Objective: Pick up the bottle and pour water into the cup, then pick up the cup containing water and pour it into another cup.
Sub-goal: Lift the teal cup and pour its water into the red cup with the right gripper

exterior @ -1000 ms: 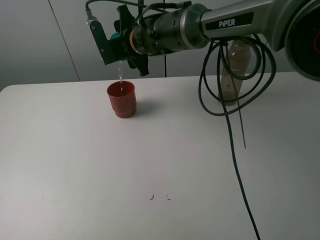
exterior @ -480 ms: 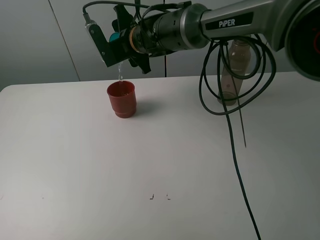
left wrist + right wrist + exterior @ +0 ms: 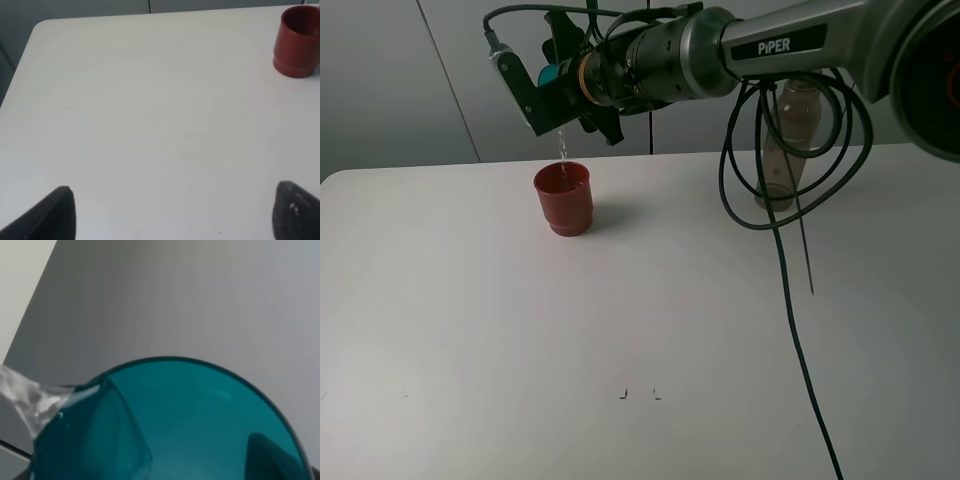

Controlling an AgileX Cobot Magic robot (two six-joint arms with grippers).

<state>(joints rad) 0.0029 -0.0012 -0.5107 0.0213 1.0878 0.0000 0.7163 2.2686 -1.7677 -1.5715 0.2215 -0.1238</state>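
Above the dark red cup (image 3: 563,198), the right gripper (image 3: 552,82) hangs in the air with its fingers clamped on the teal translucent tumbler (image 3: 170,425), tipped far over so that its mouth faces down toward the red cup. A thin stream of water (image 3: 561,150) falls from the tumbler's rim into the red cup's open mouth; in the right wrist view the water (image 3: 27,400) shows as a clear ripple leaving the tumbler's lip. The red cup stands upright on the white table (image 3: 620,320), directly under the stream. Well to the right of the red cup, behind the right arm's looping black cables (image 3: 790,160), the smoky brown bottle (image 3: 788,140) stands upright on the table. The left gripper (image 3: 172,212) shows only its two dark fingertips (image 3: 55,212), spread wide apart with nothing between them, low over bare tabletop and well apart from the red cup (image 3: 299,40).
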